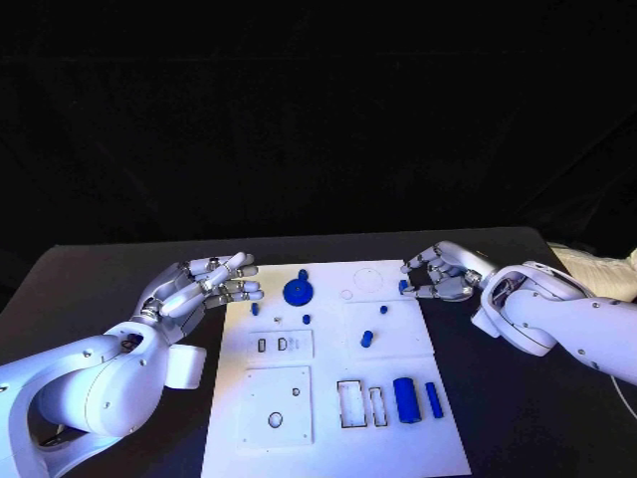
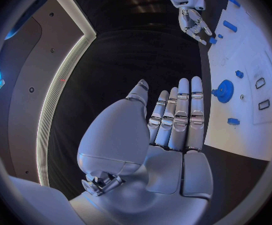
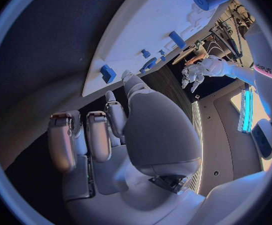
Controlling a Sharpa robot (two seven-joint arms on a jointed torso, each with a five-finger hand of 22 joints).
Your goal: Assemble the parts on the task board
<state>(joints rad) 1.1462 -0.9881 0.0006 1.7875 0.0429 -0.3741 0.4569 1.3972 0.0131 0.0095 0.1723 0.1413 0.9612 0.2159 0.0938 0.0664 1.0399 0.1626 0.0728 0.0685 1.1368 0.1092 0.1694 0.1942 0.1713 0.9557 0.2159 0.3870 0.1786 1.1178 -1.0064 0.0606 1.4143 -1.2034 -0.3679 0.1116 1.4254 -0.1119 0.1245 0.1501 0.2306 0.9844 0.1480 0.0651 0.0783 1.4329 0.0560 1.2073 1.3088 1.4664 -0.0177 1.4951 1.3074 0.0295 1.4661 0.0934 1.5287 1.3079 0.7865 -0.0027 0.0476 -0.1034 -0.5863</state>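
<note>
Both hands empty: left hand (image 1: 204, 286) spread just beside board (image 1: 405, 438), gear (image 1: 299, 293) nearest; right hand (image 1: 441, 273) curled by peg (image 1: 403, 286)

A lab: black-draped backdrop (image 1: 318, 110), black table (image 1: 104, 279), white task board (image 1: 333, 438).

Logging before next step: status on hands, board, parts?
Left hand open, off the task board's left edge. Right hand at its far right corner by a small blue part; grip unclear. Blue gear on board, nothing blocking.
</note>
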